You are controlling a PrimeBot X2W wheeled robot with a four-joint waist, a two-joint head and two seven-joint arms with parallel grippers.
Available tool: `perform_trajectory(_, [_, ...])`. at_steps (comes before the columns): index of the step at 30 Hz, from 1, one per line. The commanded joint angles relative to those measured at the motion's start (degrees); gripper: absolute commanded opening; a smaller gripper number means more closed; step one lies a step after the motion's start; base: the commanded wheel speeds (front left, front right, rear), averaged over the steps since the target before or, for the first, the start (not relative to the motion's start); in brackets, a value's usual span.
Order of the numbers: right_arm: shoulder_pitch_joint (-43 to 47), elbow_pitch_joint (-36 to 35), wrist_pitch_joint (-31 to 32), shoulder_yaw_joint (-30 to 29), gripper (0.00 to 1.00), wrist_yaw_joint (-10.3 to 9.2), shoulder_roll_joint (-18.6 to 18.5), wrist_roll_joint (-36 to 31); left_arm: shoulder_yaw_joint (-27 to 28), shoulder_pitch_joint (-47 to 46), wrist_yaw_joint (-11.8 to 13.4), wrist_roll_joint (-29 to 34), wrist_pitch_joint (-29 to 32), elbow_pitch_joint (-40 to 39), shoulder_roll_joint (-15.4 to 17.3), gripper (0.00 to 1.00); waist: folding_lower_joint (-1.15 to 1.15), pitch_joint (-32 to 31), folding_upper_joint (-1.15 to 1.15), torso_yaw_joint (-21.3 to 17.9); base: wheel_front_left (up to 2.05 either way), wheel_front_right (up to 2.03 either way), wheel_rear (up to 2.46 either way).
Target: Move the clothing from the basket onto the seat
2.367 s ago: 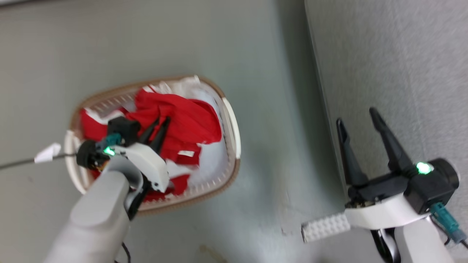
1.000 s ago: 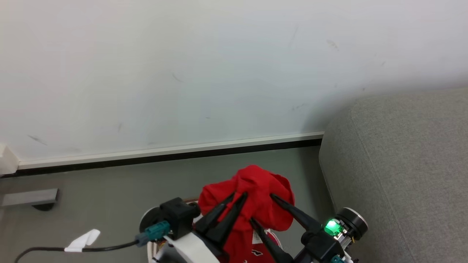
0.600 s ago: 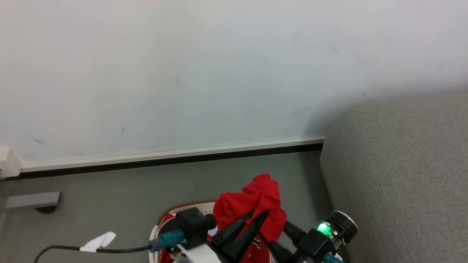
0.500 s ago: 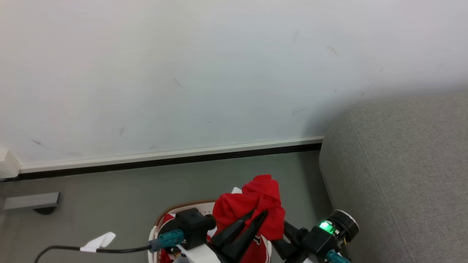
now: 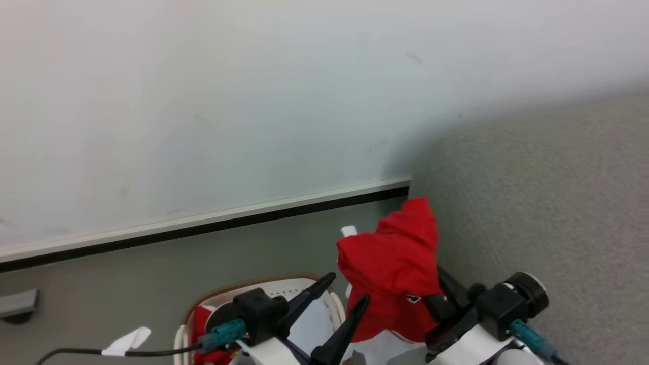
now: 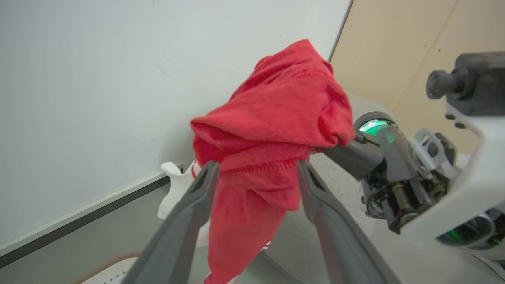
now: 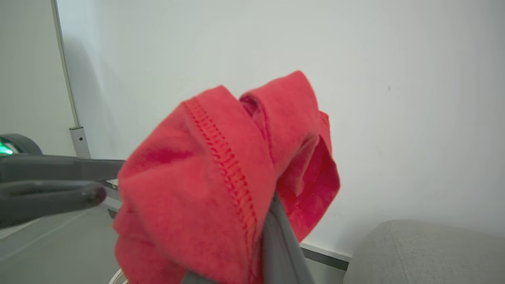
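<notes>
Head camera looks forward and down at floor (image 5: 127,274), wall (image 5: 203,101) and seat (image 5: 557,203). Left wrist camera looks along the left claw (image 6: 257,165), right wrist camera along the right claw (image 7: 264,205), both very near the red clothing (image 6: 272,118). All views share clothing and wall.

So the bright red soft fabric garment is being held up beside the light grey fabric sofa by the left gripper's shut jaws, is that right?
Not quite: it is the right gripper whose jaws are shut on the bright red soft fabric garment, held up beside the light grey fabric sofa. The left gripper has its jaws open, as the head view shows.
</notes>
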Motion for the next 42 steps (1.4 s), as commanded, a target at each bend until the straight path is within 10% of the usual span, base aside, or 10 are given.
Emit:
perform_trajectory(1, [0.77, -0.82, -0.04, -1.29, 0.0, -0.12, -0.45, 0.23, 0.06, 0.15, -0.02, 0.91, -0.72, 0.15, 0.29, 1.0, 0.0, 0.69, 0.0, -2.55, 0.0, 0.0, 0.0])
perform_trajectory(17, [-1.06, -6.12, -0.04, -13.9, 0.0, -0.12, 0.59, 0.45, -0.56, -3.38, 0.25, 3.25, -1.05, -0.61, 0.81, 1.0, 0.0, 6.77, 0.0, -13.77, 0.0, 0.0, 0.0])
perform_trajectory(25, [-13.42, -6.59, -0.04, -28.07, 0.0, -0.12, -0.59, 0.92, 0.22, -9.2, -0.67, 5.41, 0.12, -2.42, 2.11, 1.0, 0.0, 18.91, 0.0, -10.07, 0.0, 0.0, 0.0])
perform_trajectory(33, [-37.99, 7.57, 0.02, -47.31, 0.0, -0.11, -6.54, 0.91, 1.61, -16.67, -1.44, 9.01, -1.79, -2.64, 3.0, 1.0, 0.0, 30.14, 0.0, -4.65, 0.0, 0.0, 0.0])
perform_trajectory(42, [-51.05, 22.77, 0.03, -62.01, 0.0, -0.12, -10.56, -15.79, 2.49, -20.0, -1.38, 10.35, -3.6, -2.44, 3.04, 1.0, 0.0, 38.64, 0.0, 0.32, 0.0, 0.0, 0.0])
